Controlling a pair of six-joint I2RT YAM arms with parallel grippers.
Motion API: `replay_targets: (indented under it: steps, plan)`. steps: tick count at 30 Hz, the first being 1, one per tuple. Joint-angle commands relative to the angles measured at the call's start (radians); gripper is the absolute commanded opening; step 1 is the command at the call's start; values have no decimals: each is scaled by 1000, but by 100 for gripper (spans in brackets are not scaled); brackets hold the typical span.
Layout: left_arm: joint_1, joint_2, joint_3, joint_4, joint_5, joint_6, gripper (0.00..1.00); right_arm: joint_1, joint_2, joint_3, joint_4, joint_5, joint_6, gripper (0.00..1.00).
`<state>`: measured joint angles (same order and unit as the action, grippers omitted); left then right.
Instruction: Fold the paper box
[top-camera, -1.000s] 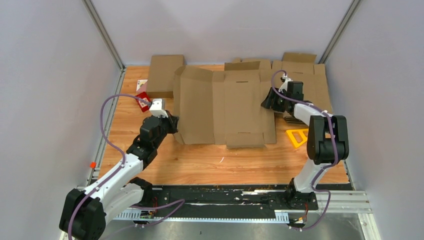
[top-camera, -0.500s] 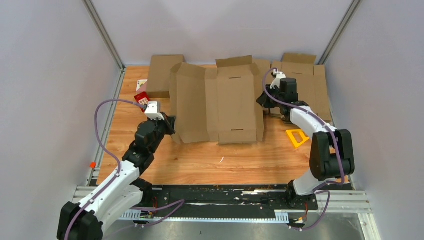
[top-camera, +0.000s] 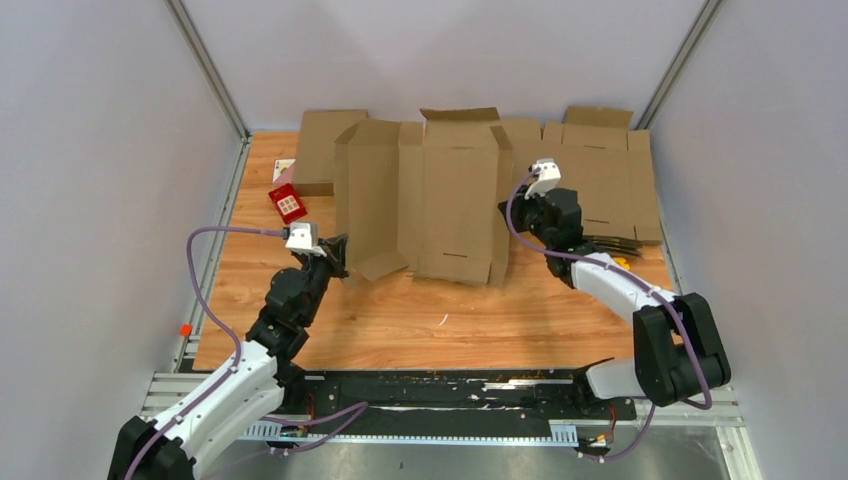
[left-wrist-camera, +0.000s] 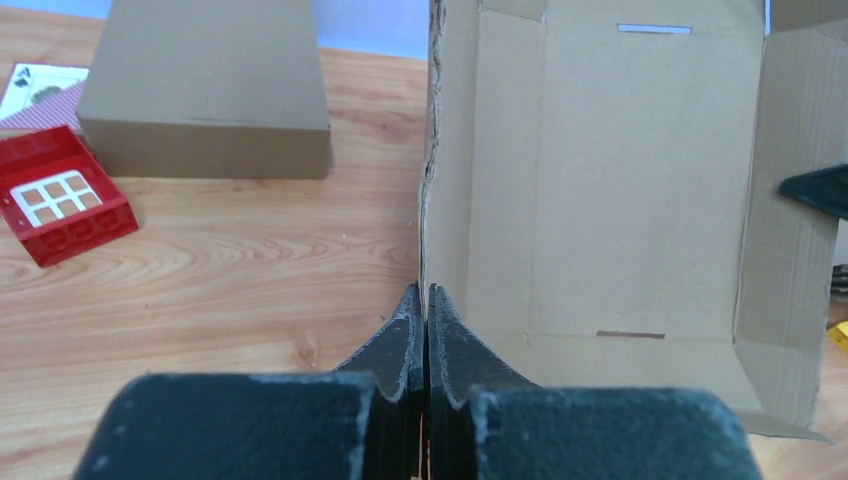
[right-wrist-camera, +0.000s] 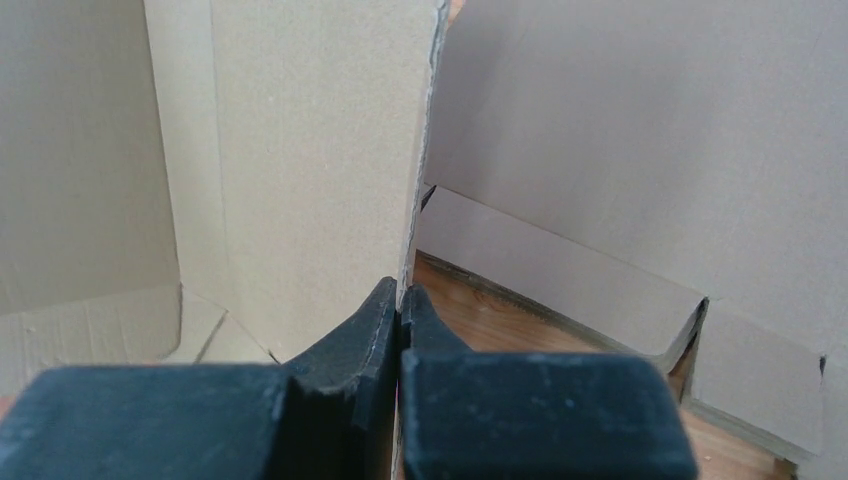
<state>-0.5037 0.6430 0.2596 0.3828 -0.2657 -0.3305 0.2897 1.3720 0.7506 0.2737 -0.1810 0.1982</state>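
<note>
The paper box (top-camera: 455, 195) stood at the far middle of the surface (top-camera: 420, 320) (panels upright), left jaws clamped on its left edge, right jaws pinching its right edge.

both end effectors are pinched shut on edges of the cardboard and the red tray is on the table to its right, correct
The red tray sits to the left of the cardboard, not its right, as the top external view shows. The left end effector and right end effector are each pinched shut on an edge of it.
</note>
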Motion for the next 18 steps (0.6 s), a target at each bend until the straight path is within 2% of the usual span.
replay_targets:
  steps: [1,6,10,18]
  plan:
    - [-17,12,-32,190,-53,79,0,72,-11,-94,212,159,-35,0]
    - [-22,52,-33,207,-48,101,0,92,-10,-138,131,209,-23,0]
    - [-24,53,-35,206,-32,117,0,97,-86,-230,159,259,-17,1]
    - [-25,66,-51,230,-25,128,0,152,-114,-238,64,335,-41,6]
